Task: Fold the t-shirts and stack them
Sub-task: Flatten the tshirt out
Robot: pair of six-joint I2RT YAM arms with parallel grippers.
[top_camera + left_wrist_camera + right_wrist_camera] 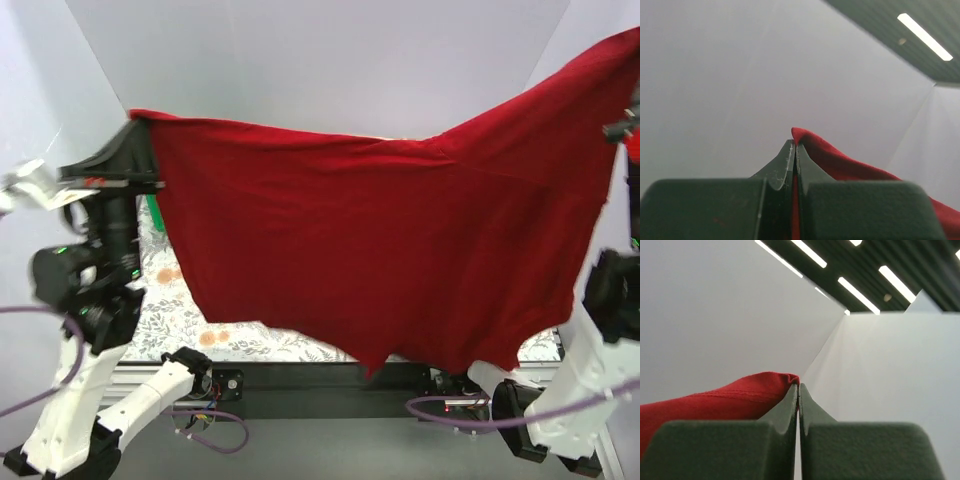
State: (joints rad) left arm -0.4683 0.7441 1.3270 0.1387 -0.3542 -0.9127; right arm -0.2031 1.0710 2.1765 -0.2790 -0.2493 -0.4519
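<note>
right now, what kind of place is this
Probably a robot lab cell: plain white walls around a floral-covered table, strip lights overhead, left arm and right arm holding up a red t-shirt.

The left arm [75, 390], left of the black base rail [320, 380], has white lower links and bulky black upper joints. The right arm [570, 385], right of the rail, matches. Purple cables [455, 422] loop below it. The left claw [793, 145] and right claw [798, 386] have dark wedge-shaped fingers.
</note>
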